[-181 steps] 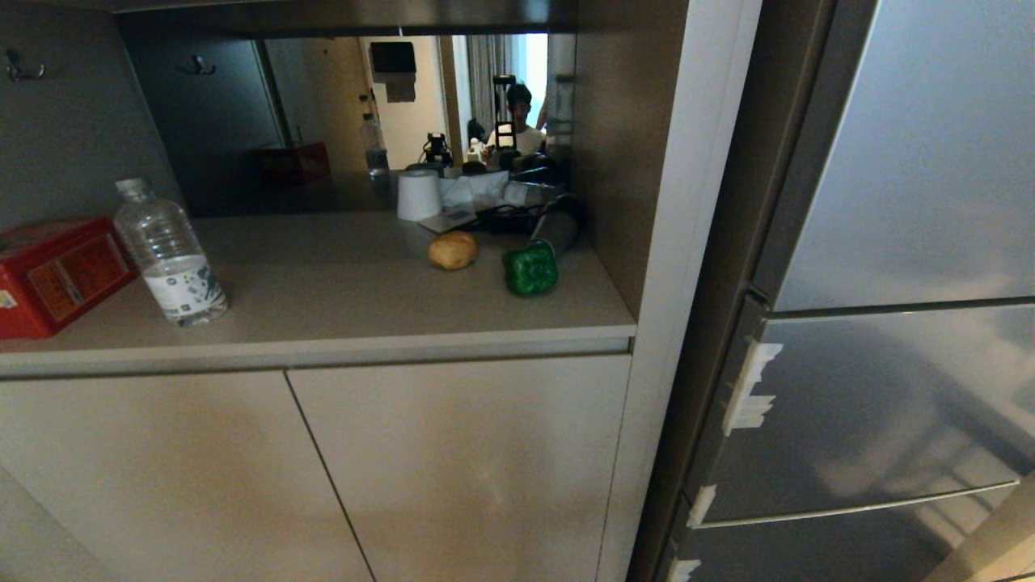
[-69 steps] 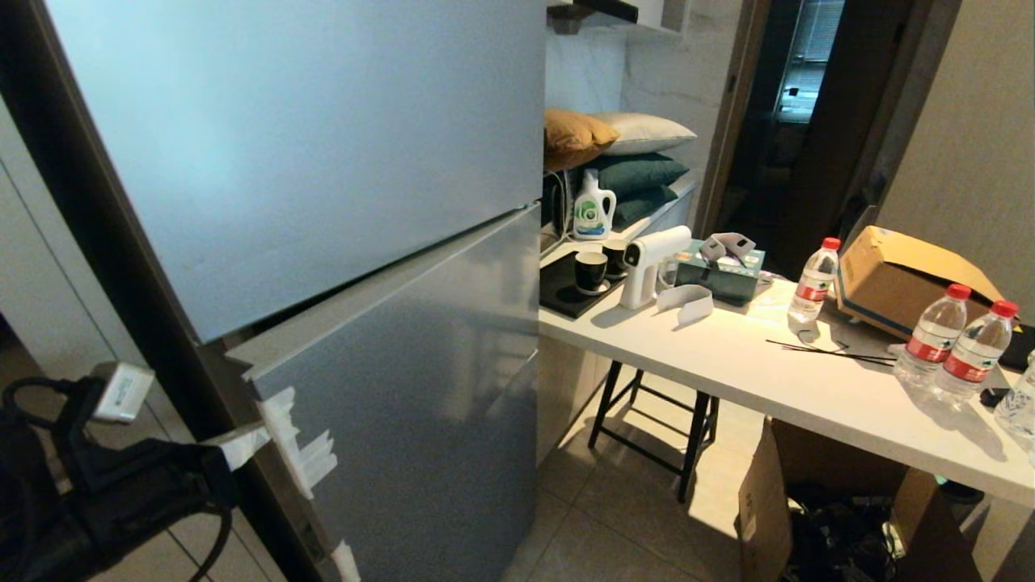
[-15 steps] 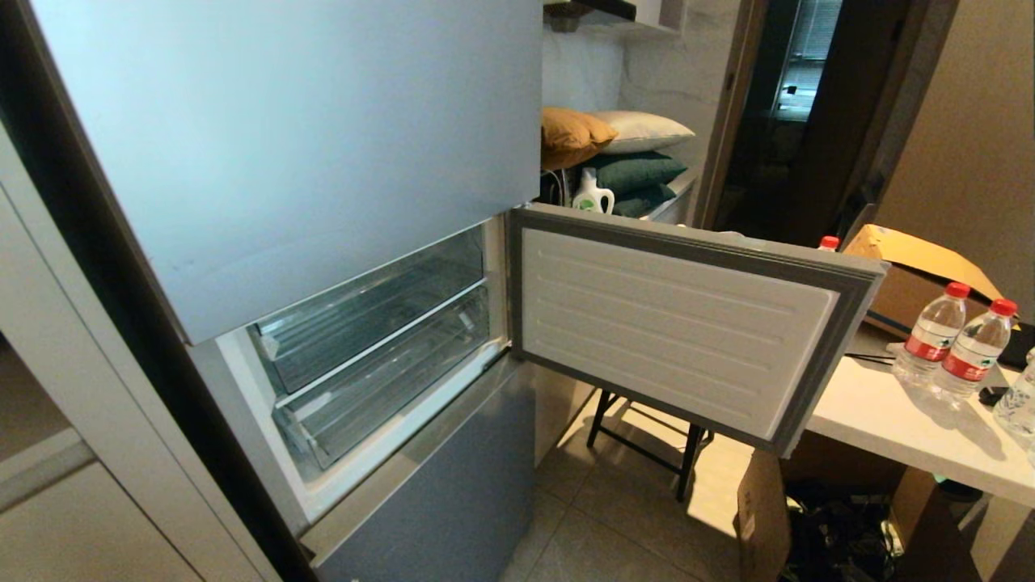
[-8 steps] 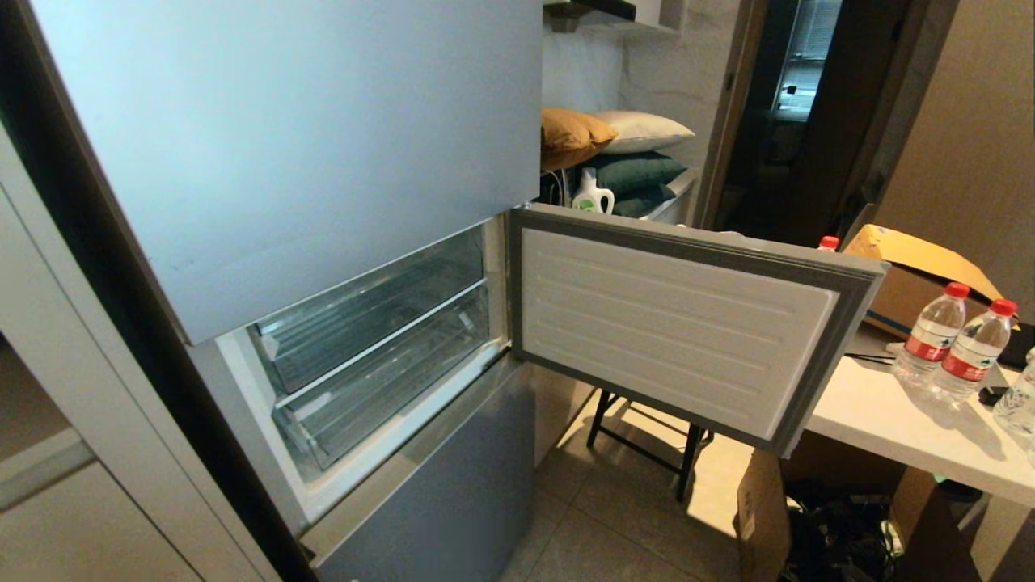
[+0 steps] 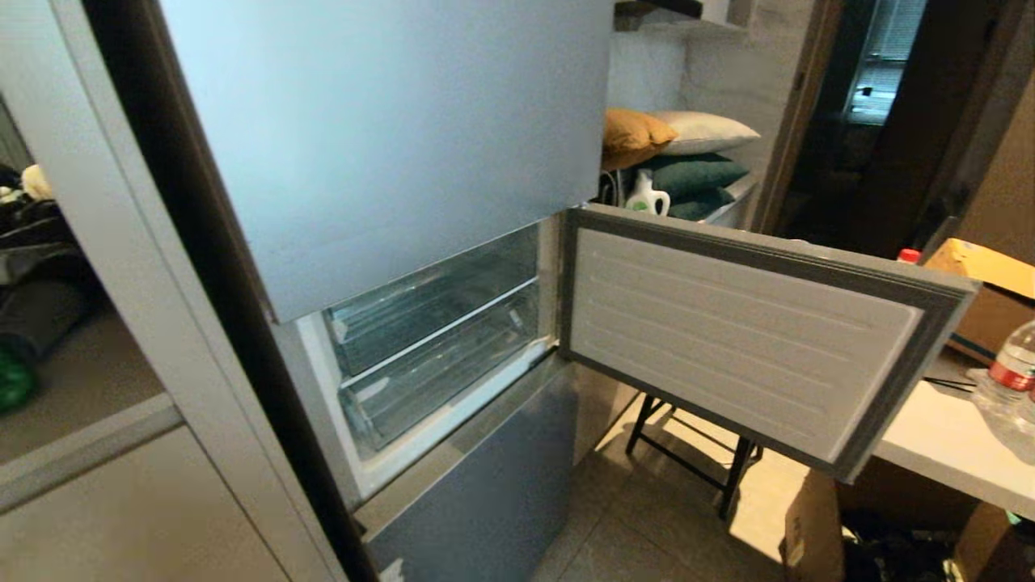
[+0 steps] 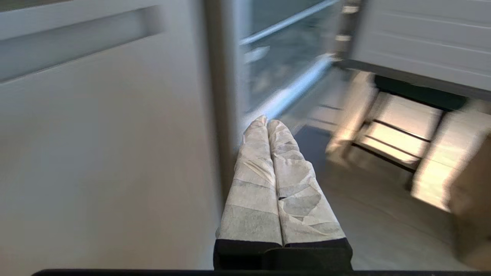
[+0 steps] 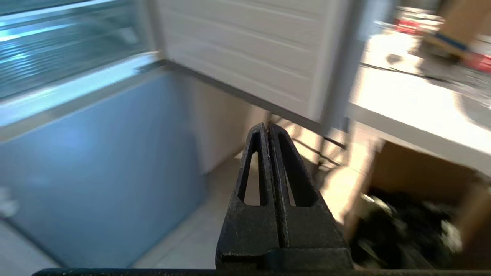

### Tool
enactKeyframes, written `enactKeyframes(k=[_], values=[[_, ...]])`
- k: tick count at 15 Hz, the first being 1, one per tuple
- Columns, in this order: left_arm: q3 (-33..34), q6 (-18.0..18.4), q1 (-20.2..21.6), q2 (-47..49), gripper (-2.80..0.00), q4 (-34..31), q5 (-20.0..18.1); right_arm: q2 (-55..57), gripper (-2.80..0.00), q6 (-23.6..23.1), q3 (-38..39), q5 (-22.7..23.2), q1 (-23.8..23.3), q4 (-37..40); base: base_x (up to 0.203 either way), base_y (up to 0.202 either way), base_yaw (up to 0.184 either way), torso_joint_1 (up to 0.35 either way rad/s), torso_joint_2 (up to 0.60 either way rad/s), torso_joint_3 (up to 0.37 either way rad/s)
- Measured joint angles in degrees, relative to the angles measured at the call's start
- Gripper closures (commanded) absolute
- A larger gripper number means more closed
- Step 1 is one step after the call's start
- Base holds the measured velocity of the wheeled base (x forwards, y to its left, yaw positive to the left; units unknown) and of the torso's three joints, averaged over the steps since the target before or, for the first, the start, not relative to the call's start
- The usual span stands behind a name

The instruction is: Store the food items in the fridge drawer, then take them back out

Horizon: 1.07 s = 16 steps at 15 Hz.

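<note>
The fridge's middle door point(image 5: 744, 331) hangs open to the right. Behind it sit two clear plastic bins of the fridge drawer, an upper one point(image 5: 437, 303) and a lower one point(image 5: 445, 368), both pushed in and holding nothing. A sliver of the green bell pepper point(image 5: 6, 380) shows on the cabinet shelf at the far left edge; the potato is out of view. Neither arm shows in the head view. My left gripper point(image 6: 267, 121), its fingers wrapped in white tape, is shut and holds nothing, hanging low by the cabinet beside the fridge. My right gripper point(image 7: 267, 125) is shut with nothing in it, before the lower fridge panel point(image 7: 96, 165).
The tall upper fridge door point(image 5: 388, 121) is closed. A white table point(image 5: 946, 436) with a water bottle point(image 5: 1007, 372) and a cardboard box point(image 5: 982, 271) stands right of the open door, a black stool frame point(image 5: 687, 453) under it. The beige cabinet point(image 5: 121, 501) stands left of the fridge.
The whole head view has swung left: fridge, open door and table sit further right in the picture, and the cabinet shelf with the green pepper has come in at the left edge.
</note>
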<state>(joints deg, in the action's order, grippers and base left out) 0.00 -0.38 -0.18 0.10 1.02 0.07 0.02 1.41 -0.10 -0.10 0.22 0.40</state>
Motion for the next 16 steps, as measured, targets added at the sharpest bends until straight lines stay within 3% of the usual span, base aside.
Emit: enactKeyframes(k=[7, 11, 16], values=[[0.00, -0.02, 0.02, 0.00, 0.00, 0.01, 0.00, 0.00, 0.00, 0.35, 0.00, -0.09, 0.00, -0.05, 0.000, -0.005, 0.156, 0.002, 0.00, 0.003], [0.00, 0.02, 0.02, 0.00, 0.00, -0.01, -0.02, 0.00, 0.00, 0.41, 0.00, -0.09, 0.02, -0.07, 0.000, 0.000, 0.000, 0.000, 0.00, 0.000], [0.00, 0.02, 0.02, 0.00, 0.00, -0.01, 0.00, 0.00, 0.00, 0.43, 0.00, -0.09, 0.00, -0.05, 0.000, 0.000, 0.000, -0.125, 0.29, 0.162]])
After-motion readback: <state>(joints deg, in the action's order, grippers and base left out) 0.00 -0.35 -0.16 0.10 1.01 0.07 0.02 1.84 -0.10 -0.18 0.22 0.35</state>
